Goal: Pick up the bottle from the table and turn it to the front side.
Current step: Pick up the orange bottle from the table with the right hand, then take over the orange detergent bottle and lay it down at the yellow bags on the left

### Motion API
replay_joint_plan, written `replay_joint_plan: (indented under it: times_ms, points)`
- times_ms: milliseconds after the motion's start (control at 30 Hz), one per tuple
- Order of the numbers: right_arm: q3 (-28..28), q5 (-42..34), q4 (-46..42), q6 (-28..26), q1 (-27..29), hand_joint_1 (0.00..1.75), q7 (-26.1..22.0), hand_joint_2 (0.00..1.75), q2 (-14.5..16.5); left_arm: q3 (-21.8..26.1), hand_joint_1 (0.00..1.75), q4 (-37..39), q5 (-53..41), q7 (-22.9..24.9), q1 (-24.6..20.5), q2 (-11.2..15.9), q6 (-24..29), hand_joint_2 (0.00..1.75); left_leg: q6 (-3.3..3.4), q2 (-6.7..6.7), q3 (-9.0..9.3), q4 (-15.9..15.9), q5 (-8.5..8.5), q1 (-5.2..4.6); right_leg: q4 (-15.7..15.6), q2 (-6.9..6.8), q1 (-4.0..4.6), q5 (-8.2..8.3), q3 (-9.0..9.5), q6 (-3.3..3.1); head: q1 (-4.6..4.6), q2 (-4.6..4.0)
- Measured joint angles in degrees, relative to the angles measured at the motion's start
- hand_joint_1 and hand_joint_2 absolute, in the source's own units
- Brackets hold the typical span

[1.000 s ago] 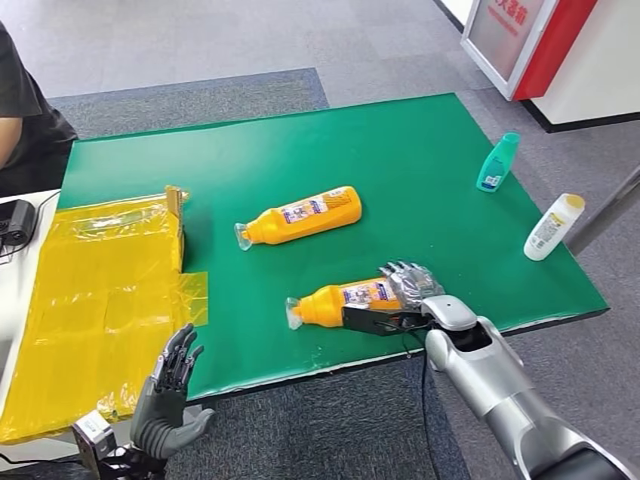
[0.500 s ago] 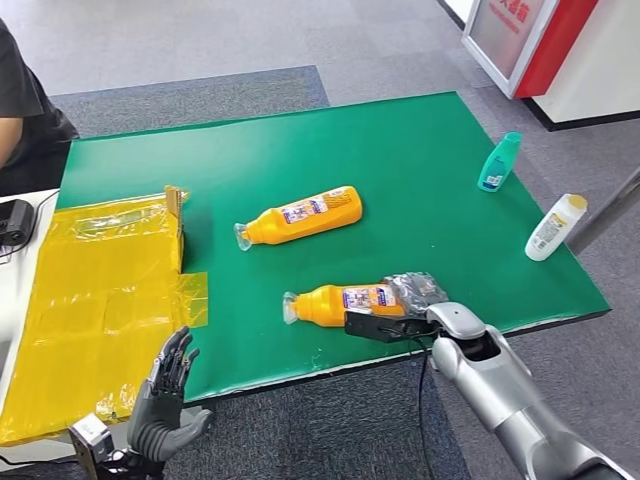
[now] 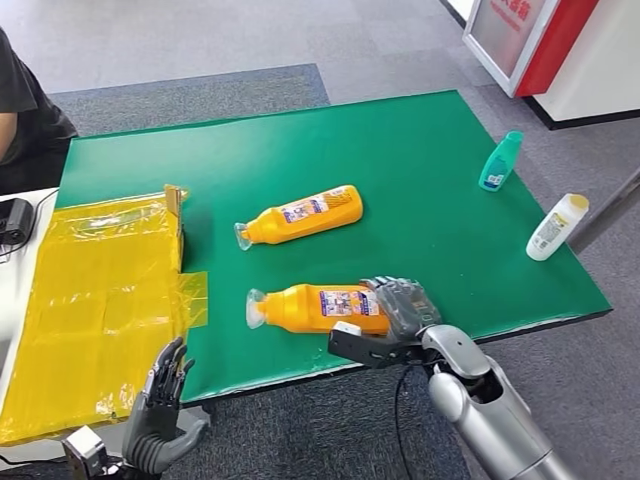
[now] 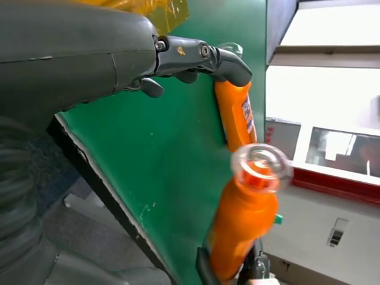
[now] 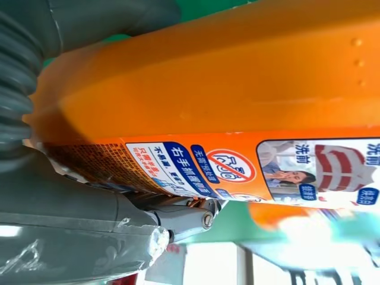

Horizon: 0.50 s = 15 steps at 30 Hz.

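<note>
Gripping: the right hand (image 3: 398, 305) is wrapped around the base end of the near orange bottle (image 3: 321, 308), fingers over the top and thumb underneath; the right wrist view shows the label in plain view, clear of the palm.
Bottle position: at about 6 o'clock on the green table (image 3: 423, 170), near the front edge, lying roughly level with its clear cap pointing toward 9 o'clock; it looks lifted slightly off the surface, though I cannot be sure.
Left hand: the left hand (image 3: 160, 412) hangs at 7 o'clock below the table edge, fingers spread, holding nothing.
Step in hand: the pick-up looks done or nearly so; the turn to the front side is not yet made.
Next move: likely carrying the bottle up and to the left, keeping the grip firm so the smooth body does not slip.
Other things: a second orange bottle (image 3: 302, 214) lies at centre; a teal bottle (image 3: 499, 161) and a white bottle (image 3: 555, 226) lie at 2 to 3 o'clock.
</note>
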Motion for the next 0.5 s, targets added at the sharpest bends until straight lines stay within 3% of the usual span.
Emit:
replay_joint_plan:
  times_ms: [233,500]
  points:
    - [-0.04,-1.08,-9.99,-5.56,7.06,1.75,-5.44,1.75,5.22,3.42,0.00,-1.03,1.11,-0.01,1.37,-1.69,-7.00,1.75,-0.09,-0.01,0.01,0.00,-0.11,0.03,0.01,-0.03,0.03,-0.13,-0.02,-0.10,-0.02,0.00]
    - [0.26,-6.46,-12.41,-8.72,10.01,1.75,-11.77,1.75,10.92,4.58,0.00,-1.52,5.26,0.57,0.77,-2.78,-13.99,1.75,-0.07,-0.01,0.01,0.00,-0.11,0.02,0.00,-0.03,0.02,-0.13,-0.02,-0.11,0.00,0.00]
